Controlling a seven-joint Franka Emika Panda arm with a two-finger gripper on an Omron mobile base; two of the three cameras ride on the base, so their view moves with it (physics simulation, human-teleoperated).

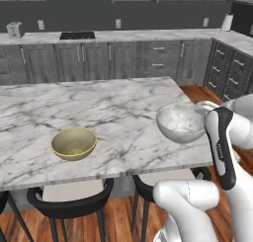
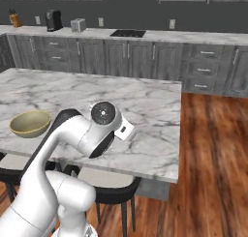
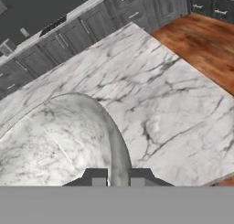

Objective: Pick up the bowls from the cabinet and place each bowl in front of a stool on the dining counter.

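yellow bowl (image 1: 73,142): sits upright on dining counter (image 1: 99,107), near front edge, above left stool (image 1: 69,199); looks like its placement is done.
marbled bowl (image 1: 180,121): held above counter's right part, clear of surface, tilted slightly; hangs by rim, probably so it comes down in front of right stool (image 1: 170,182).
gripper (image 3: 114,182): clamped on marbled bowl's rim, one finger inside wall, one outside.
right stool: second seat, no bowl in front yet.
next: lower, level bowl, release near front edge.
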